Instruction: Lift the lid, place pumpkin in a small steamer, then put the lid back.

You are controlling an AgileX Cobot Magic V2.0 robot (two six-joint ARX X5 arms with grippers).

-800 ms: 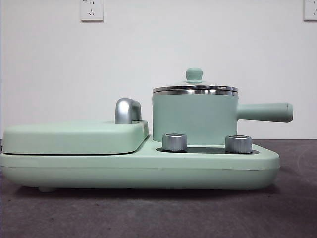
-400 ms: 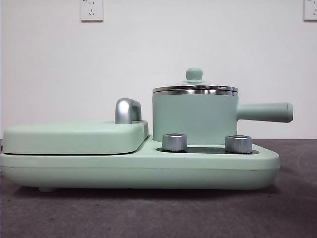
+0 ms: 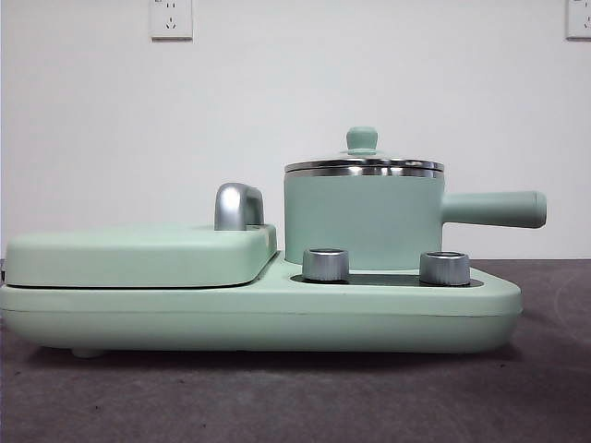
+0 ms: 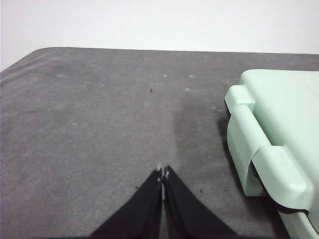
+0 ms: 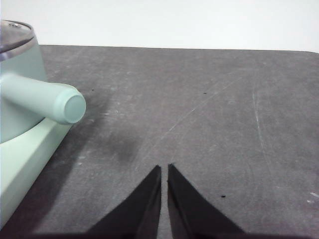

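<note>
While lid [image 3: 363,162] caps small steamer [image 3: 362,220], right gripper [image 5: 164,169] hangs near its handle.

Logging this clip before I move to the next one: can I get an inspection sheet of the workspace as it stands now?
Surface: dark grey table, scuffed, with a few specks.
Lid: seated on the small steamer, knob up.
Small steamer: stands on the base unit behind two silver knobs, its handle pointing sideways.
Pumpkin: nothing seen in any view.
Clutter: flat griddle cover on the base unit beside the steamer, a steel handle on it.
Left gripper: shut, holding nothing, over bare table beside the base unit's griddle end.
Right gripper: nearly shut, holding nothing, over bare table on the steamer handle's side.
Cables: nothing seen.
Surroundings: white wall with two sockets.
</note>
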